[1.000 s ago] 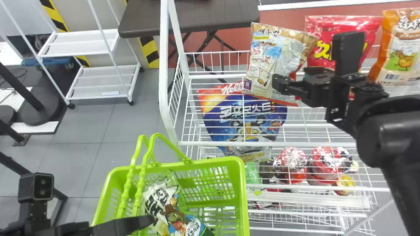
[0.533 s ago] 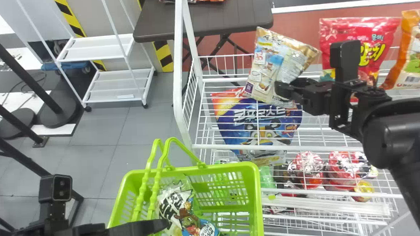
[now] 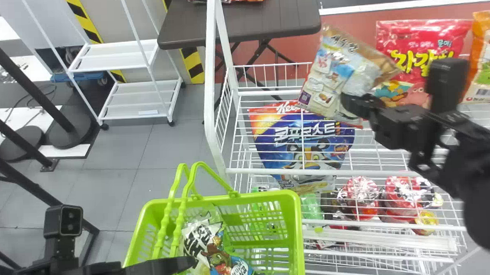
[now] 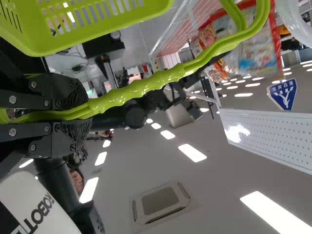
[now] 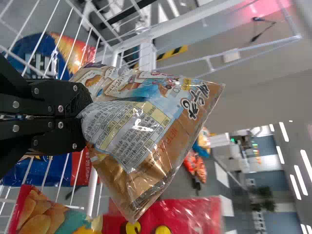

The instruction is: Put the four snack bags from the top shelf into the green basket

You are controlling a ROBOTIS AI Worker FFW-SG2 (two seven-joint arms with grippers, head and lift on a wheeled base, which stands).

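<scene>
In the head view my right gripper point(image 3: 353, 106) is above the shelf's left part, shut on a tan snack bag point(image 3: 329, 74). The right wrist view has that gripper point(image 5: 85, 114) pinching the crumpled tan bag point(image 5: 141, 117). A red bag point(image 3: 419, 51) and an orange bag point(image 3: 487, 60) stand to its right on the top shelf. The left gripper point(image 3: 192, 262) stays at the green basket point(image 3: 294, 234), and in the left wrist view this gripper point(image 4: 80, 114) is closed around the basket's handle point(image 4: 146, 85). Inside the basket lies a white and blue bag point(image 3: 219, 258).
A blue cereal bag point(image 3: 303, 139) is under the top wire rack point(image 3: 395, 172), with red packs point(image 3: 359, 194) lower down. A brown table point(image 3: 240, 24) is behind; a white cart point(image 3: 121, 60) stands at the back left.
The camera view has shifted, moving the whole scene rightward in it. Most recently my right gripper and the tan bag moved right relative to the shelf. The left gripper kept its hold at the basket.
</scene>
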